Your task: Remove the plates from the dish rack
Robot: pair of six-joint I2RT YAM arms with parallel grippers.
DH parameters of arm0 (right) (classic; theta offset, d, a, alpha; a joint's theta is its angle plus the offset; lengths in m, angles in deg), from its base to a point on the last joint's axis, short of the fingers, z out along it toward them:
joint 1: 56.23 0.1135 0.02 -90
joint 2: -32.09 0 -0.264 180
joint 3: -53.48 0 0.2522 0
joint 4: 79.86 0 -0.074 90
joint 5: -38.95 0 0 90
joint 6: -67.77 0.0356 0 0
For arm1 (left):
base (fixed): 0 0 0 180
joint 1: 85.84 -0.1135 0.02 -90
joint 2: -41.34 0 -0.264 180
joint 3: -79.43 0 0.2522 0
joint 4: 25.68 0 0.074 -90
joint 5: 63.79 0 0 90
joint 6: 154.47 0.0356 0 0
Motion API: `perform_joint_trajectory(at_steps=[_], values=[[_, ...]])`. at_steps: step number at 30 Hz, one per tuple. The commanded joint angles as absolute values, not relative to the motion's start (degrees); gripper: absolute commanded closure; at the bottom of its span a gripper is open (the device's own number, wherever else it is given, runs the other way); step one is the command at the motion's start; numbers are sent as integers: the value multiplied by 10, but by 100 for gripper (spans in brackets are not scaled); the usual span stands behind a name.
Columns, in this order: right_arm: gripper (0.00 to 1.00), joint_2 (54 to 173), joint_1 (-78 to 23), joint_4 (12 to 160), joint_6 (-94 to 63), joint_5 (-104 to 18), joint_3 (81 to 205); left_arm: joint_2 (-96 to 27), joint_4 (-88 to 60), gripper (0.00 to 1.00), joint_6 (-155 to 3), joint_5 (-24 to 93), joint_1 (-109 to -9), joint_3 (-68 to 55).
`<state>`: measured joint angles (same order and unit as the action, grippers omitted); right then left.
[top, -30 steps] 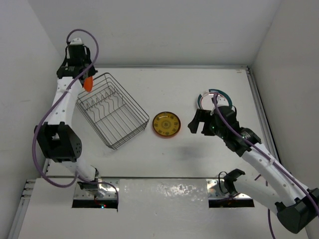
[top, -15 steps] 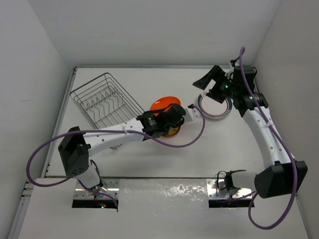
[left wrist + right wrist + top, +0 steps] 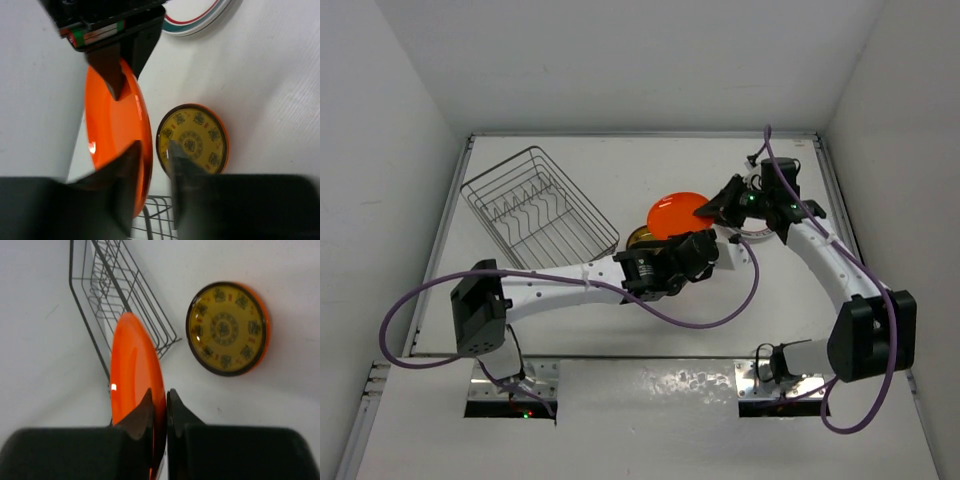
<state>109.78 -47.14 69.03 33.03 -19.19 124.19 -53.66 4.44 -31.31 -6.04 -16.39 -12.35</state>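
A plain orange plate (image 3: 675,212) stands on edge in the air at mid-table, held between both arms. My right gripper (image 3: 160,392) is shut on its rim (image 3: 132,360), reaching in from the right (image 3: 712,210). My left gripper (image 3: 153,147) stands open, its fingers apart either side of the plate's lower rim (image 3: 112,125); in the top view it sits just below the plate (image 3: 698,240). The dish rack (image 3: 535,215) stands at the back left, and no plates show in it. A white plate (image 3: 200,15) with a green and red rim ring lies under the right arm.
A yellow patterned plate with an orange rim (image 3: 227,329) lies flat on the table below the held plate, beside the rack's near corner (image 3: 115,290). The left arm stretches across the table's middle. White walls close in the table at the back and sides.
The left arm carried the orange plate from the rack to mid-table. The right gripper came over from the white plate and shut on its rim. The left jaws have parted.
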Motion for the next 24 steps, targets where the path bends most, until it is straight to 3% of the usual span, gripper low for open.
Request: perform_joint_trajectory(at_steps=[1, 3, 8, 12, 14, 20, 24], values=[[100, 1098, -471, 736, 337, -180, 1247, -535, -4, 68, -329, -102, -160, -143], [100, 1104, -476, 732, 328, -202, 1251, -528, -24, 2, -367, -150, -160, -133], [100, 1150, -489, 755, 272, -260, 1244, -460, 56, 0, -590, -201, -157, -107], [100, 1187, -474, 814, 249, -242, 1217, -296, 149, 0, -879, -264, -161, -23], [100, 1201, -453, 820, 230, -251, 1213, -250, 198, 0, -948, -260, -188, 8], [99, 1247, -378, 779, 178, -353, 1245, -166, 286, 0, -981, -225, -319, 26], [85, 1273, -358, 791, 183, -387, 1235, -154, 325, 0, -979, -216, -387, 20]])
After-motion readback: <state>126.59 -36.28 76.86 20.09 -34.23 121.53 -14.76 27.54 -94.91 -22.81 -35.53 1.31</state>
